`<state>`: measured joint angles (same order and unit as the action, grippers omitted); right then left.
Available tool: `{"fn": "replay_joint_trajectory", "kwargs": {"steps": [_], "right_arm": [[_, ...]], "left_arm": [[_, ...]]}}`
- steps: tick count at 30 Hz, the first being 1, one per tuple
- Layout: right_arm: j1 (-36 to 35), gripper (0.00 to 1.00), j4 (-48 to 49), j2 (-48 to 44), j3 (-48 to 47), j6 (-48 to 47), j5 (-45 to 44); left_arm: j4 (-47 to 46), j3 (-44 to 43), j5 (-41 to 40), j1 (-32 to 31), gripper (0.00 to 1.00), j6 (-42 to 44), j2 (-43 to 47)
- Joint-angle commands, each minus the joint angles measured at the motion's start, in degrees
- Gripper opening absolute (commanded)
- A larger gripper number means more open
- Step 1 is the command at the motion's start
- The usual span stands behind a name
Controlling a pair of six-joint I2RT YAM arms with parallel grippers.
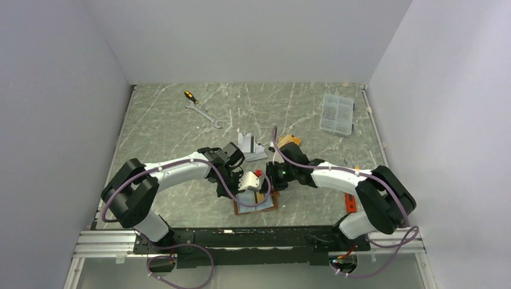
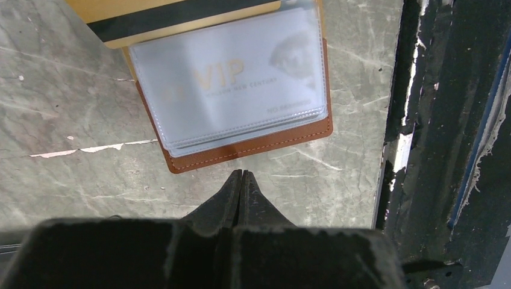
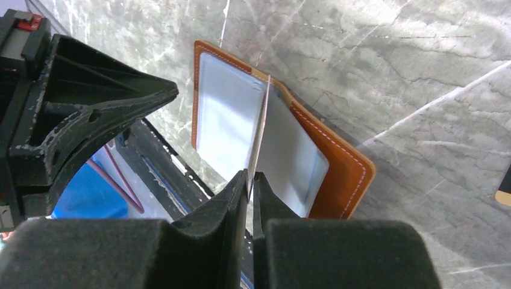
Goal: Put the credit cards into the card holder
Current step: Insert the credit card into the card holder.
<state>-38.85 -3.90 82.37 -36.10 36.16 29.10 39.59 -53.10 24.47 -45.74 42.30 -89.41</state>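
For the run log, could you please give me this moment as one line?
left gripper shut beside open tan-brown leather card holder | right gripper shut on thin plastic card over holder

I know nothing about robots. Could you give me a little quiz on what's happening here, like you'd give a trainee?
1. True or false: the left gripper is holding a card.
2. What is the right gripper pinching above the open card holder? A) a wrench B) a credit card C) a clear parts box
3. What word is printed on the sleeved card inside the card holder?

Key: 1 false, it is shut on nothing, just off the holder's edge. 2 B, seen edge-on. 3 VIP.
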Motion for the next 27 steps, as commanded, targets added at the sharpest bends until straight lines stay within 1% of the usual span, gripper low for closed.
{"fn": "replay_joint_trajectory", "kwargs": {"steps": [1, 2, 5, 9, 14, 20, 27], "right_arm": [[-0.18, 0.09, -1.47, 2.14, -3.32, -1.61, 1.14], [-0.2, 0.09, -1.35, 2.58, -3.43, -1.48, 1.32], [-0.17, 0.0, -1.36, 3.0, -3.79, -1.32, 1.28], [-0.01, 0.0, 0.89, 0.09, -0.8, 1.33, 0.22], [0.08, 0.0, 13.75, -3.07, 7.3, 8.73, 1.47], [0.27, 0.0, 25.58, -4.78, 14.52, 16.26, -0.14], [0.21, 0.0, 33.52, -6.45, 20.38, 22.48, -4.59]], "left_arm": [[-1.54, 0.62, 0.57, -0.22, 0.0, 0.5, 2.47], [-1.67, 0.78, 0.58, -0.21, 0.0, 0.43, 2.49], [-1.97, 0.96, 0.74, -0.19, 0.0, 0.41, 2.57], [-2.32, 0.8, 1.18, -0.16, 0.0, 0.33, 2.21], [-2.42, 0.98, 1.59, -1.12, 0.0, 0.8, 0.99], [-4.34, 4.92, -1.51, -4.44, 0.0, 1.37, -0.57], [-5.95, 7.92, -3.87, -5.05, 0.0, 1.14, -0.08]]}}
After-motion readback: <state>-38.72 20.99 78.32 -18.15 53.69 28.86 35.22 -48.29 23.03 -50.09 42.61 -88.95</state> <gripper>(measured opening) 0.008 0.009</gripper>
